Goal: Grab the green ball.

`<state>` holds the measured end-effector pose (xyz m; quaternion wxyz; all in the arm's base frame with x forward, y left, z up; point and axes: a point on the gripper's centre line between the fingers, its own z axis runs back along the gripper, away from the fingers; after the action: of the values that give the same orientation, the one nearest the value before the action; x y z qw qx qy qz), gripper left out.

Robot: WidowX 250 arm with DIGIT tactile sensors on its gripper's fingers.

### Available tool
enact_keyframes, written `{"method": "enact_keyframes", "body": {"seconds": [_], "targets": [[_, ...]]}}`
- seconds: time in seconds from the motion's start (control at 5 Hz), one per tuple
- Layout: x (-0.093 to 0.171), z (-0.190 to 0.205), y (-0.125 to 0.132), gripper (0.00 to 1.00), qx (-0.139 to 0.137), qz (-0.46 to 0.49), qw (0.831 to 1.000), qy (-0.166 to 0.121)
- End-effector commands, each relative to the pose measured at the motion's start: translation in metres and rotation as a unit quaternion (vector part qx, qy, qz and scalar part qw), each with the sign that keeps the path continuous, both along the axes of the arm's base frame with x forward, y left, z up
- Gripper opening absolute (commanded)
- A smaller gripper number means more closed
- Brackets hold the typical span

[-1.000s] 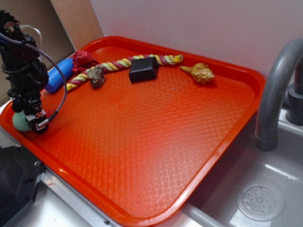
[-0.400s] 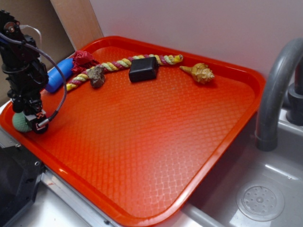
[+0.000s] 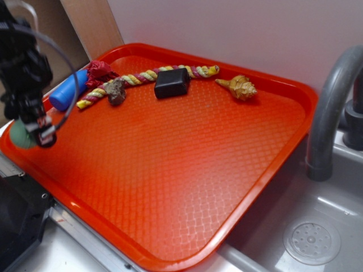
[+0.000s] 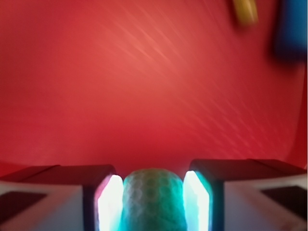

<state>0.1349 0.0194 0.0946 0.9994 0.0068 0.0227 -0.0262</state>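
The green ball is small, pale mint and dimpled. It sits between the fingers of my gripper at the front left corner of the red tray, lifted a little above the tray floor. In the wrist view the green ball fills the gap of the gripper, with both bright pads pressed on its sides. The gripper is shut on the ball. Part of the ball is hidden behind the black fingers in the exterior view.
A blue cylinder lies by the tray's left rim, just behind the gripper. A braided rope, a brown lump, a black box and a tan shell lie along the back. A sink with a grey faucet is at the right.
The gripper has risen and shifted slightly left with the green ball held in it; the ball has left the tray floor. Everything else is still.
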Motion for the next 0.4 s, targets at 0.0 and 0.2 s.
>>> {"method": "enact_keyframes", "body": {"seconds": [0.0,0.2], "targets": [[0.026,0.11,-0.048,0.0,-0.04,0.029,0.989,-0.142],[0.053,0.133,-0.053,0.0,-0.028,0.039,0.987,-0.154]]}}
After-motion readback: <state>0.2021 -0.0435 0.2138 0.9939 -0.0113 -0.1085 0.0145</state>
